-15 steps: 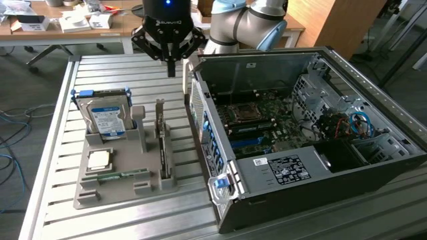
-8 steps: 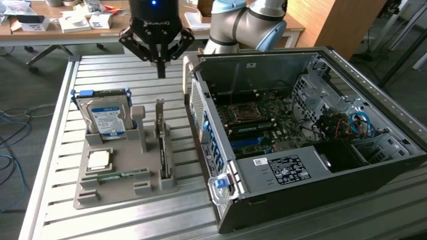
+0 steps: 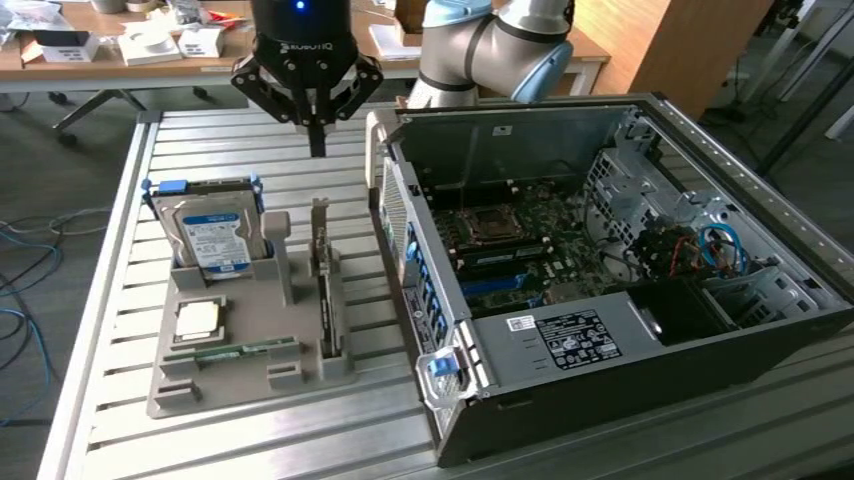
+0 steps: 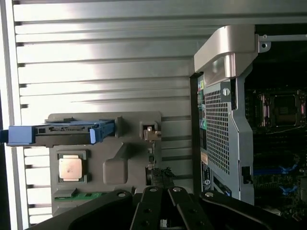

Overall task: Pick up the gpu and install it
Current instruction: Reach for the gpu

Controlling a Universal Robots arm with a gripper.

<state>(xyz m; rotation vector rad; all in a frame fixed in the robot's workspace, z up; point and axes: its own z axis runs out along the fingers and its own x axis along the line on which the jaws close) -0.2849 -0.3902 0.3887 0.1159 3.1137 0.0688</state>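
The gpu [image 3: 322, 290] stands on edge in a slot of the grey holder [image 3: 247, 385], dark and thin, with its silver bracket at the far end. My gripper [image 3: 316, 140] hangs shut and empty above the table, above and just beyond the card's bracket end. In the wrist view the gpu [image 4: 151, 160] runs down from its bracket toward my gripper [image 4: 161, 218], whose dark fingers meet together. The open computer case [image 3: 747, 300] lies at the exterior view's right of the holder, motherboard [image 3: 534, 240] exposed.
In the same holder are a hard drive [image 3: 214, 235] with a blue-white label, a square processor [image 3: 198, 320] and a green memory stick [image 3: 247, 350]. The case's rear wall [image 4: 225, 120] stands close beside the gpu. The slatted metal table [image 3: 214, 140] extends around them.
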